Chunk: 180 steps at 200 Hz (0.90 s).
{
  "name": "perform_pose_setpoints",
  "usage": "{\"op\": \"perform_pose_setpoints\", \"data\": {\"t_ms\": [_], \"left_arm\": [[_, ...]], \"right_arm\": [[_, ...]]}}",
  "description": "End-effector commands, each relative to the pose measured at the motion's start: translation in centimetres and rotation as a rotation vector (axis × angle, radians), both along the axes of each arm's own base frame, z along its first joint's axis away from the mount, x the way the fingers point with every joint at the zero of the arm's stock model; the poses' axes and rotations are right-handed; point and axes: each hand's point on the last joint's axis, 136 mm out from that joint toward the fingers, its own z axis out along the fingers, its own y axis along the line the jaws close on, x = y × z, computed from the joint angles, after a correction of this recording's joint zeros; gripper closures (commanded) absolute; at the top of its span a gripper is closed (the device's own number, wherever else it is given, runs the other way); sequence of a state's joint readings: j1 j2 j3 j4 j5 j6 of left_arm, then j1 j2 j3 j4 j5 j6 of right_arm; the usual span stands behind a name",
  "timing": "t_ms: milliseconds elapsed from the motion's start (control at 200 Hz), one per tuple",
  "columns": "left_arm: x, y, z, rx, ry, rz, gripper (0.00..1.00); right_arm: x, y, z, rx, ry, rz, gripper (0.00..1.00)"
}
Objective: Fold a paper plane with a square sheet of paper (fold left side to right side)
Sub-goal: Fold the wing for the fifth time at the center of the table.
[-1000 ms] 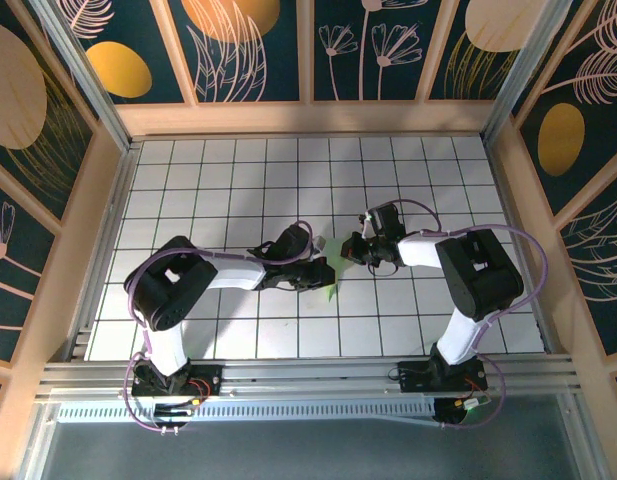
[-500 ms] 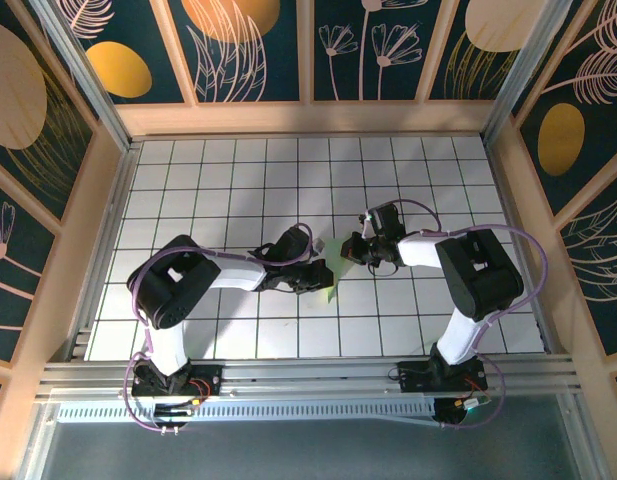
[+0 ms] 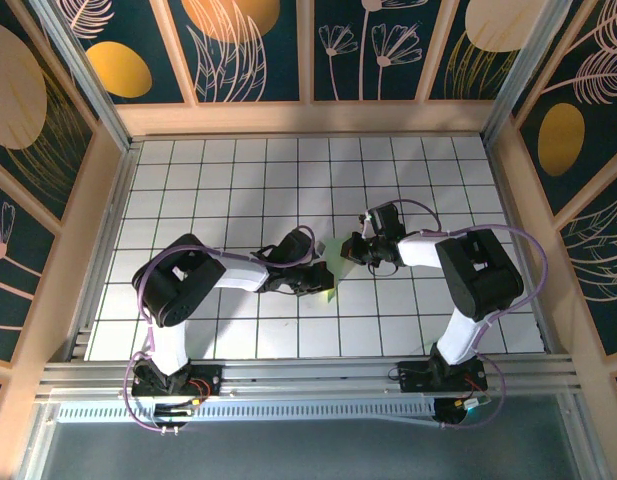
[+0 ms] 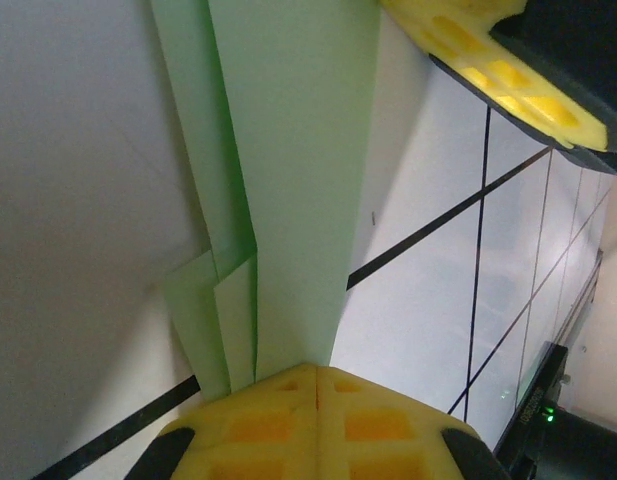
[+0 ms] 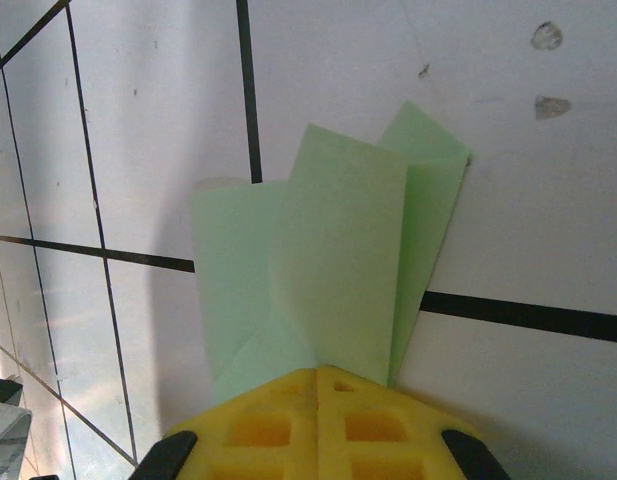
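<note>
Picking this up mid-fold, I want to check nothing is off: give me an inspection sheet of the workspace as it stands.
Surface: white grid table; small specks near the paper.
Job's things: folded green paper, several layers, mid-table between both arms.
Clutter: nothing seen.
Grippers: left gripper shut on one end of the paper; right gripper shut on the other end.
Cables: purple cables run along both arms, off the paper.
Surroundings: wooden frame, dark flower panels, metal rail at the near edge.

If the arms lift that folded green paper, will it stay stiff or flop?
Likely floppy: the green paper looks thin, its flaps splaying loosely. With the left tool and right tool pinching opposite ends, pulling apart might tear it.
</note>
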<state>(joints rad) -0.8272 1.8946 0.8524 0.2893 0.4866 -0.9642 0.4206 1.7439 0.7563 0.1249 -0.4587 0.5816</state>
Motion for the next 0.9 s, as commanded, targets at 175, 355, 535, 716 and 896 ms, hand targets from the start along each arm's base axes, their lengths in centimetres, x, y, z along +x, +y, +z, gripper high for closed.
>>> {"op": "perform_pose_setpoints", "data": {"t_ms": [175, 355, 535, 716, 896], "left_arm": [[-1.0, 2.4, -4.1, 0.208, 0.014, -0.007, 1.00], [-1.1, 3.8, -5.2, 0.291, -0.001, -0.001, 1.00], [-1.3, 4.7, -5.7, 0.343, -0.010, -0.008, 1.00], [-1.3, 5.0, -5.8, 0.364, -0.014, -0.005, 1.00], [-1.4, 5.4, -5.9, 0.379, -0.017, -0.004, 1.00]], "right_arm": [[0.0, -0.1, 3.7, 0.093, -0.101, 0.034, 1.00], [-1.4, 0.1, 4.9, 0.144, -0.150, 0.072, 1.00], [-3.9, 1.0, 3.5, 0.145, -0.130, 0.115, 1.00], [-4.3, 1.7, 2.2, 0.141, -0.108, 0.129, 1.00], [-3.5, 2.1, 1.6, 0.112, -0.109, 0.136, 1.00]]}}
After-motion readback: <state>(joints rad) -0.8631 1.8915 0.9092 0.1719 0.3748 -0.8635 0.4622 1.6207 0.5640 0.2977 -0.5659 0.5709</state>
